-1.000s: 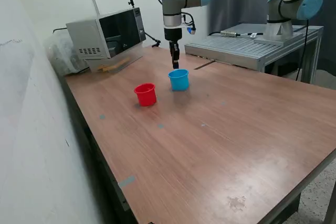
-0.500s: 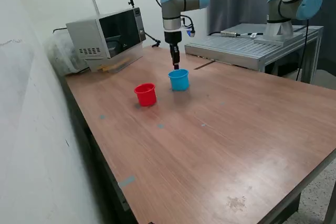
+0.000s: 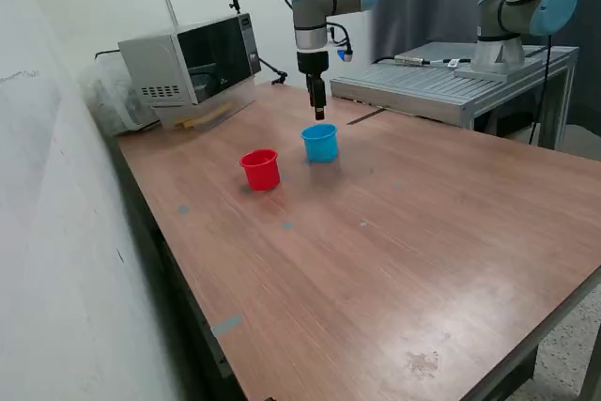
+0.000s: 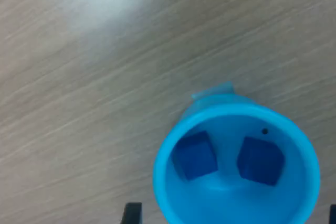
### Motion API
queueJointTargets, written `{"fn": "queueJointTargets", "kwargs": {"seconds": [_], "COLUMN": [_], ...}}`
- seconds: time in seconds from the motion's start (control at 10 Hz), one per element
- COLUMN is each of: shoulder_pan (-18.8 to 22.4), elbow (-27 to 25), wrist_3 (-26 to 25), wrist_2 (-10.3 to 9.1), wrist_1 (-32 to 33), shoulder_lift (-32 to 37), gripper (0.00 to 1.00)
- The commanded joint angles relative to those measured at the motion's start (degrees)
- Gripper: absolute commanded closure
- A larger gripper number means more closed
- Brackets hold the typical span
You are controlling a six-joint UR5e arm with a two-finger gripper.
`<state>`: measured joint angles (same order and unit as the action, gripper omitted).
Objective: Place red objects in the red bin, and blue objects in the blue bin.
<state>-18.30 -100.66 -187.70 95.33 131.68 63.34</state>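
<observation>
The blue bin (image 3: 320, 143) is a light-blue cup standing on the wooden table (image 3: 394, 251). In the wrist view the blue bin (image 4: 173, 192) holds two dark-blue cubes, one (image 4: 194, 154) beside the other (image 4: 261, 160), lying on its floor. The red bin (image 3: 260, 169), a red cup, stands at the exterior view's left of the blue bin. My gripper (image 3: 319, 112) hangs just above the blue bin's far rim. In the wrist view my gripper (image 4: 232, 214) shows two fingertips (image 4: 132, 212) set wide apart, open and empty. No red cubes show; the red bin's inside is hidden.
A microwave (image 3: 192, 63) stands at the table's far corner by the wall. A grey metal platform (image 3: 441, 82) with my arm's base on it stands behind the table at the exterior view's right. The table's front edge (image 3: 526, 335) is near.
My gripper has risen slightly above the blue bin and shifted a little to the exterior view's right. The cups have not moved.
</observation>
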Motion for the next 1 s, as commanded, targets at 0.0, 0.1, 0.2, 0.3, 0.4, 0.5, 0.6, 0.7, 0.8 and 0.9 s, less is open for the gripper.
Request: {"fn": "queueJointTargets", "kwargs": {"seconds": [0.0,0.1,0.2,0.3,0.4,0.5,0.6,0.7,0.8,0.9], "shoulder_pan": [0.5,1.9,5.7,8.6,12.5,16.6,20.5,21.0,21.0,21.0], "elbow": [-2.3,-3.6,-3.6,-3.5,-3.6,-3.8,-3.7,-3.6,-3.6,-3.8], "wrist_3": [2.4,2.3,2.3,2.3,2.3,1.9,1.6,1.1,1.1,1.5], "wrist_2": [-0.05,-0.14,-0.05,-0.14,-0.14,-0.14,-0.23,-0.23,-0.40,-0.49], "wrist_1": [-4.9,-8.4,-12.5,-16.2,-17.5,-18.0,-19.5,-21.2,-23.3,-26.7], "shoulder_lift": [9.5,15.1,19.2,21.3,23.8,27.0,30.7,32.4,33.2,33.9], "gripper": [0.00,0.00,0.00,0.00,0.00,0.00,0.00,0.00,0.00,0.00]}}
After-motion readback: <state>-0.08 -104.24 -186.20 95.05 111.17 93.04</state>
